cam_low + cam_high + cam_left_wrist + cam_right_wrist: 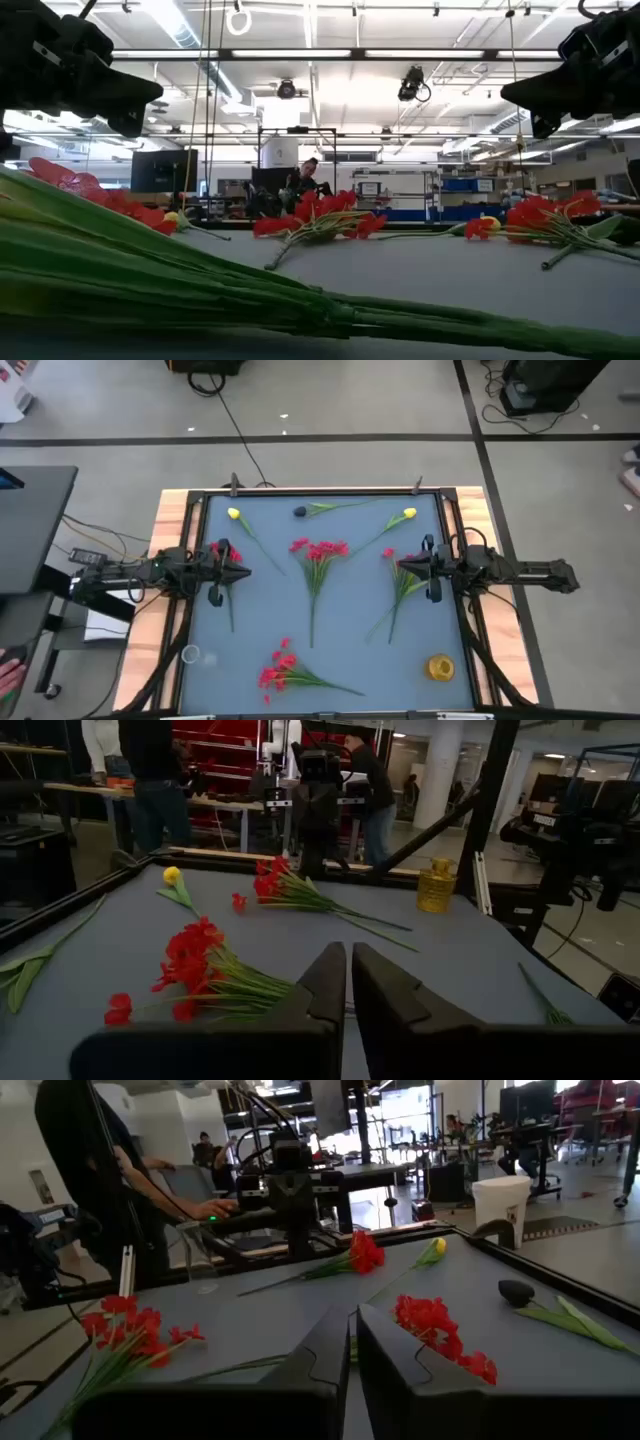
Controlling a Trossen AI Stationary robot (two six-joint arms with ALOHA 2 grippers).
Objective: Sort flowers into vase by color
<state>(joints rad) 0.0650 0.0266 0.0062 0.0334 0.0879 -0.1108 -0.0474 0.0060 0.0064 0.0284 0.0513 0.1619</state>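
Over the left edge of the grey table (340, 660), the left gripper (240, 573) hangs with its fingers (325, 982) pressed together, holding nothing. A red bunch (222, 553) lies right under it, its stalk running toward the near edge. Beyond its tip, toward the far rail, lies a yellow tulip (234, 514); a clear glass vase (189, 654) stands nearer the front. Between the two grippers lie the middle red bunch (318, 550), a dark bud (299, 512) farther back, and another red bunch (277, 665) near the front. Facing it from the right edge, the right gripper (400, 565) is likewise closed and empty, over a red bunch (397, 573). A second yellow tulip (409, 514) lies behind it, a yellow vase (440, 666) in front.
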